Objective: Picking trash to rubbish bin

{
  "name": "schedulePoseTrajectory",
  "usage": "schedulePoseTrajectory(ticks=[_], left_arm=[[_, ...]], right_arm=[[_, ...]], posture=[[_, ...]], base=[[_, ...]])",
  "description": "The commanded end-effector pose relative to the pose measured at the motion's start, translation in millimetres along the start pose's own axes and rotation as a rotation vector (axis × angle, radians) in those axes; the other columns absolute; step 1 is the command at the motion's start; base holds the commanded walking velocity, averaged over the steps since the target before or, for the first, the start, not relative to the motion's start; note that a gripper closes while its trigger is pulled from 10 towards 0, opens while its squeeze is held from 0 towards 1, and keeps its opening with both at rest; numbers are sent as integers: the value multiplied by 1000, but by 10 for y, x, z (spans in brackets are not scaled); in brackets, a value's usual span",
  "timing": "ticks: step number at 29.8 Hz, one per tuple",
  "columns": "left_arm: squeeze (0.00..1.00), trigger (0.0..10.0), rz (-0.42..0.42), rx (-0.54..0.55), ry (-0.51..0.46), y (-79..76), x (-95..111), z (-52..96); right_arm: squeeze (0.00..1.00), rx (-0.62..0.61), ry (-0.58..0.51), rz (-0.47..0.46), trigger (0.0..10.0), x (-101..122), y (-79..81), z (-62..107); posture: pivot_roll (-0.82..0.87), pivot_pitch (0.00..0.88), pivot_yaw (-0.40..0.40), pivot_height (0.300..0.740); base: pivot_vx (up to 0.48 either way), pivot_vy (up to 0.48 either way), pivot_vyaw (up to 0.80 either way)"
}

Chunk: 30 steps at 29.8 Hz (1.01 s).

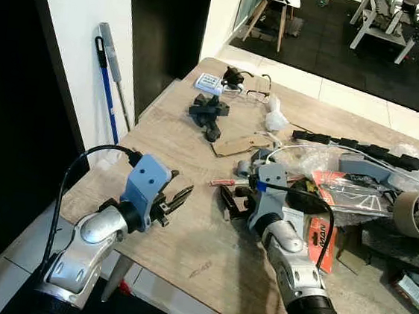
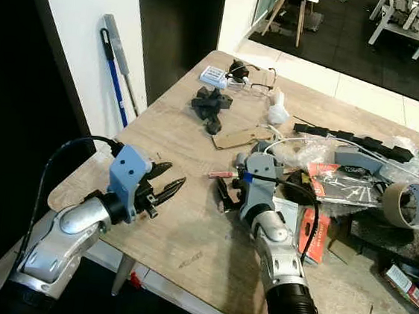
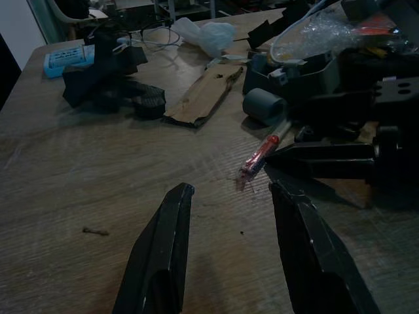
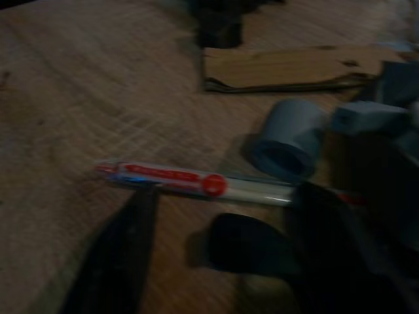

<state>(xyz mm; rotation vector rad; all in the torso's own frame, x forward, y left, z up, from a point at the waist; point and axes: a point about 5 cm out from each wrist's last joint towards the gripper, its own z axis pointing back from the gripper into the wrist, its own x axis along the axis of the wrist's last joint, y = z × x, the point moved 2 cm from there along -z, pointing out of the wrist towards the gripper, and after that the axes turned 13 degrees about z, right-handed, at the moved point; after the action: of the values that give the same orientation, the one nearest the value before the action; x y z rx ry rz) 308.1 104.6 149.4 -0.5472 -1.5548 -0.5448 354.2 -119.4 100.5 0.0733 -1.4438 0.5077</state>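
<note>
Right claw (image 4: 216, 261) is down low over the tabletop (image 1: 171, 160), and its two black fingers stand wide apart with a small dark object between them. Just ahead of its tips lies the trash it looks set to pick up, a thin wrapper tube (image 4: 196, 182). This tube lies flat on the wood. Its long side runs across the claw, from one finger over to the other, so I think the fingers would close toward its ends, not squeeze its thin middle.

Left claw (image 3: 229, 255) is open too and holds nothing. It hovers over bare wood, and the same tube (image 3: 262, 152) lies farther off ahead of it, pointing at a slant. So the right claw is the nearer one.

Just past the tube from the right claw sits a small grey pipe piece (image 4: 288, 140), and beyond that a flat bit of cardboard (image 4: 288, 67).

That tube is long and skinny. It is see-through with red and white print and a red end.
</note>
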Motion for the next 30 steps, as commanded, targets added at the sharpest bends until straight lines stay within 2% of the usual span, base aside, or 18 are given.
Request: schedulePoseTrajectory(ticks=[1, 2, 11, 19, 22, 24, 26, 30], left_arm=[[0, 10000, -14, -13, 31, -11, -64, 21], [0, 10000, -14, -15, 32, -16, -69, 20], [0, 10000, -19, -25, 40, -43, -92, 12], [0, 10000, -36, -27, 55, -40, -109, 12], [0, 10000, -35, -23, 53, -26, -103, 20], [0, 10000, -35, -20, 51, -20, -98, 23], [0, 10000, -35, -20, 50, -18, -96, 23], [0, 10000, -35, -16, 45, 0, -80, 25]], right_arm=[[0, 35, 127, -14, 2118, -304, 81, 71], [0, 36, 140, -6, 0, -329, 87, 77], [0, 54, 182, -3, 0, -412, 120, 99], [0, 50, 180, -23, 0, -384, 116, 80], [0, 48, 126, -47, 0, -283, 114, 54], [0, 39, 31, -91, 0, -96, 87, 27], [0, 38, 8, -98, 0, -46, 77, 22], [0, 37, -157, -150, 0, 366, 0, 18]], posture=[[-37, 153, -47, 740], [-36, 150, -47, 740], [-39, 142, -48, 740], [-38, 145, -52, 740], [-38, 145, -53, 740], [-38, 149, -52, 740], [-38, 149, -52, 740], [-38, 155, -54, 740]], base=[[0, 0, 0], [0, 0, 0], [0, 0, 0], [0, 0, 0], [0, 0, 0], [0, 0, 0], [0, 0, 0], [0, 0, 0]])
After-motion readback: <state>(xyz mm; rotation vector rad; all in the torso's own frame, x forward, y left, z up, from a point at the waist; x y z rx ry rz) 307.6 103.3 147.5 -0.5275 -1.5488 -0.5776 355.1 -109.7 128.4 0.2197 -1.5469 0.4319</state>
